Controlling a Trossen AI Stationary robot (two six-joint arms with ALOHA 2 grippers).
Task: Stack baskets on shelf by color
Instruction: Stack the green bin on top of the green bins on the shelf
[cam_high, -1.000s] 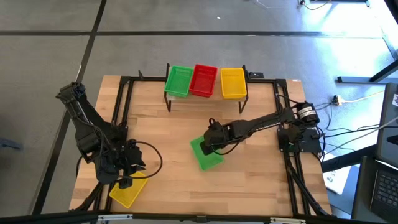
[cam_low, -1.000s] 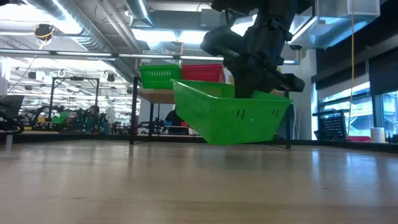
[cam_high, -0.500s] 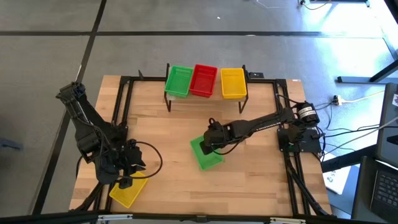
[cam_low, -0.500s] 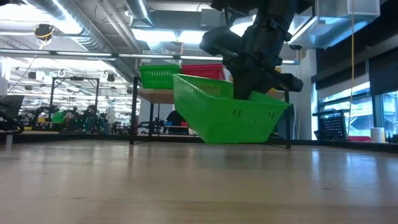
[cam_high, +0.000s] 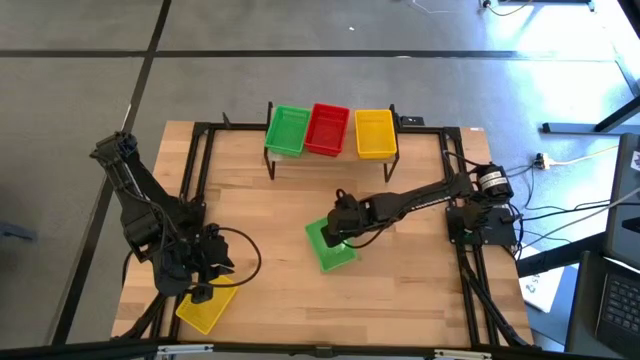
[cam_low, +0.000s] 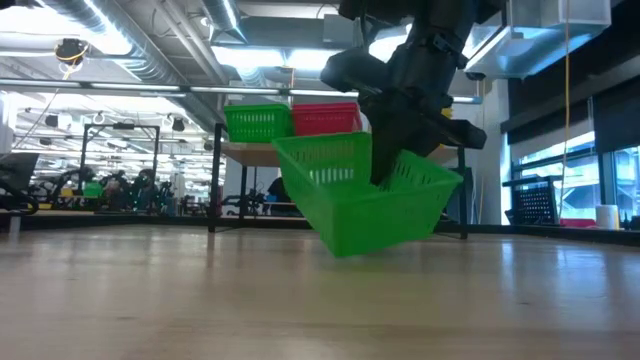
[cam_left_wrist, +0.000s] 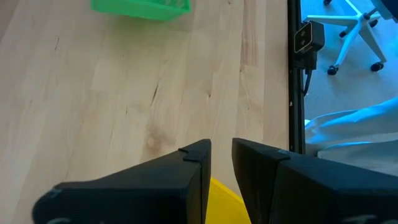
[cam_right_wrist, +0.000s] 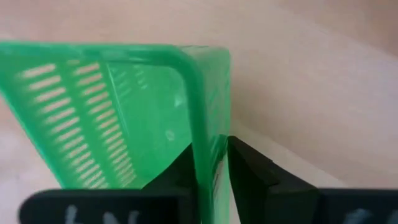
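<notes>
Glossy green plastic mesh forms the tilted basket (cam_low: 368, 195), its slotted walls translucent under the light, while a yellow basket (cam_high: 206, 306) of the same shiny plastic lies on the tabletop (cam_high: 270, 220) of pale, smooth, matt-finished wood planks with visible grain. The shelf (cam_high: 330, 153) shows thin black metal legs; the right gripper (cam_right_wrist: 211, 163) fingers (cam_right_wrist: 249, 168) look matt black.

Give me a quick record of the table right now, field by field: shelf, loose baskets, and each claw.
shelf: green, red and yellow baskets on top, side by side
green basket: mid-table, tilted, one corner on the wood in the low view
right claw: fingers straddling the green basket's wall
yellow basket: near the front left corner of the table
left claw: well above the yellow basket, fingers narrowly apart, gripping nothing
</notes>
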